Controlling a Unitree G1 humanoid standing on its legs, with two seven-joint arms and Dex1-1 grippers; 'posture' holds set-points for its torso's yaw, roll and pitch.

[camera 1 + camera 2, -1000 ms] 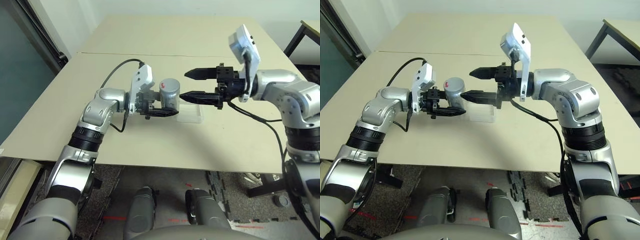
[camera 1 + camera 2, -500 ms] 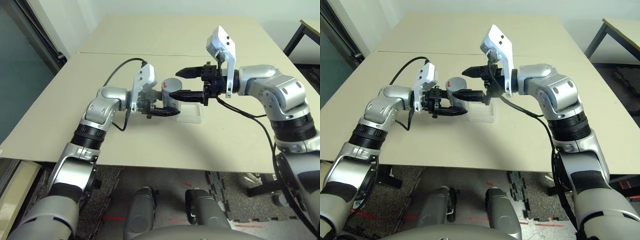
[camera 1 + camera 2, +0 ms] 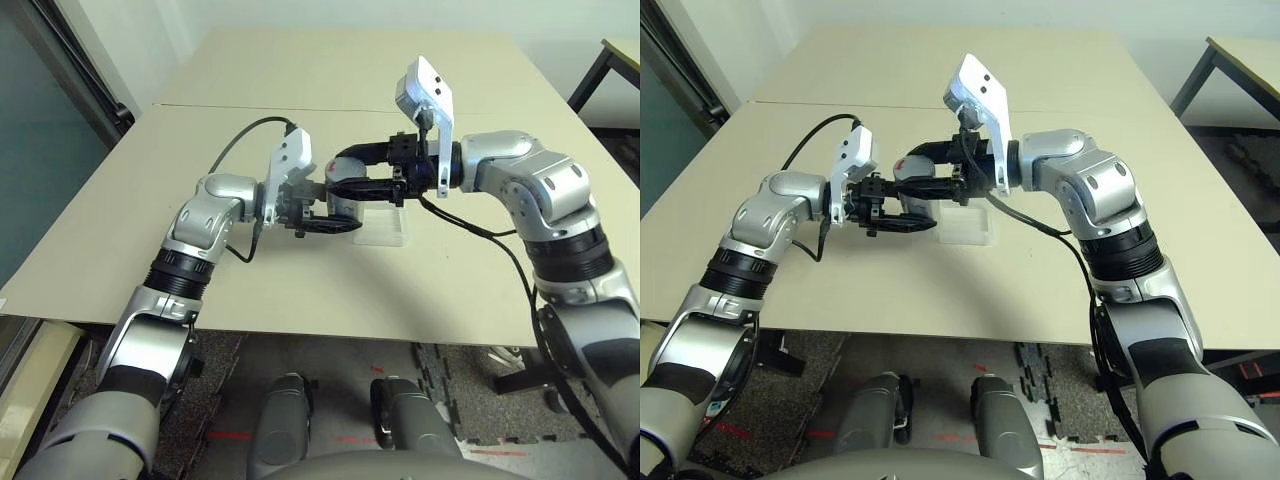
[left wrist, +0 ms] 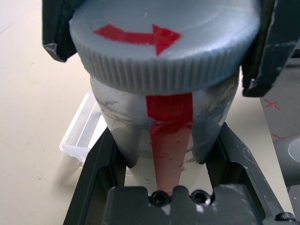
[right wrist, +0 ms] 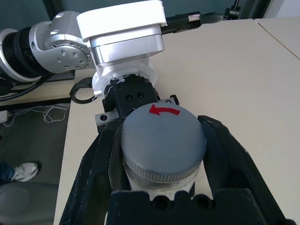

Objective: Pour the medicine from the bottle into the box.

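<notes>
Uncapping stage. The left gripper clamps the body of the bottle above the table, with the box at its 3 o'clock. The right gripper is closing on the cap. Advised: twist along the red arrow, keeping the bottle upright

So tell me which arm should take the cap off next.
Right, probably. The right gripper is already closing around the grey cap, while the left gripper clamps the bottle by its body, held just beside the box. The left is best left steadying it.
</notes>
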